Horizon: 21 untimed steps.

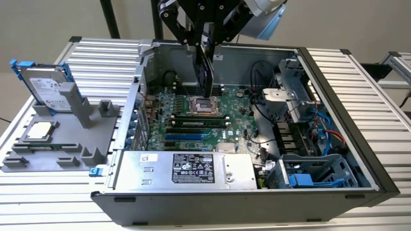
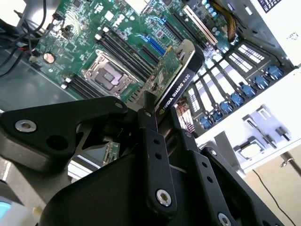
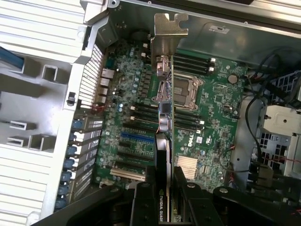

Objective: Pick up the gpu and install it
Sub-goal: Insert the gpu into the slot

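The gpu (image 1: pixel 207 72) is being pinched on edge by the end effector (image 1: pixel 207 45), with the silver bracket at the end away from it. It's being held well above the motherboard (image 1: pixel 192 120), over the open case (image 1: pixel 347 120).

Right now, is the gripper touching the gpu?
Touching. In the second wrist view the gripper clamps the gpu between its fingers, with no gap on either face.

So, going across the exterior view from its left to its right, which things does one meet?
Hard drive with blue rails → case's slotted rear wall → gpu, hanging upright over the motherboard → grey drive cage.
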{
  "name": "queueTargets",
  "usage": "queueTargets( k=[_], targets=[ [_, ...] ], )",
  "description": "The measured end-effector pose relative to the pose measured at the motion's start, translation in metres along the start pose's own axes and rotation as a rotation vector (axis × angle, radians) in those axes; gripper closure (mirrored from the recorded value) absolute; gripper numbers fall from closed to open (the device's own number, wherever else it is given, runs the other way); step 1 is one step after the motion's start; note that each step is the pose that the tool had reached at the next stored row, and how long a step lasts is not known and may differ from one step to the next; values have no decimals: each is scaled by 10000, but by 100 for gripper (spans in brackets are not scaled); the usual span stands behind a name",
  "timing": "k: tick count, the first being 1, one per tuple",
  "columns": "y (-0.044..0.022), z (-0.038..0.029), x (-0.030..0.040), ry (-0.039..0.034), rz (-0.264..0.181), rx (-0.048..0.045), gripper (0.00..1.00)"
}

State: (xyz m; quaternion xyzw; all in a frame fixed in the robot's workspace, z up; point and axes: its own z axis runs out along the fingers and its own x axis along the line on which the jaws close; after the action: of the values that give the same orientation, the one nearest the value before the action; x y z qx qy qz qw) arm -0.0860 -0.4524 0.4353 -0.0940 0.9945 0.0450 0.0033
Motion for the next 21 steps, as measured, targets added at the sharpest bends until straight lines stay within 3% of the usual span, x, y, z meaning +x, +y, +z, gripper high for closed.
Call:
queueTargets(
  k=[21],
  targets=[
    [0,-2,0,79,-890,-13,100]
  ],
)
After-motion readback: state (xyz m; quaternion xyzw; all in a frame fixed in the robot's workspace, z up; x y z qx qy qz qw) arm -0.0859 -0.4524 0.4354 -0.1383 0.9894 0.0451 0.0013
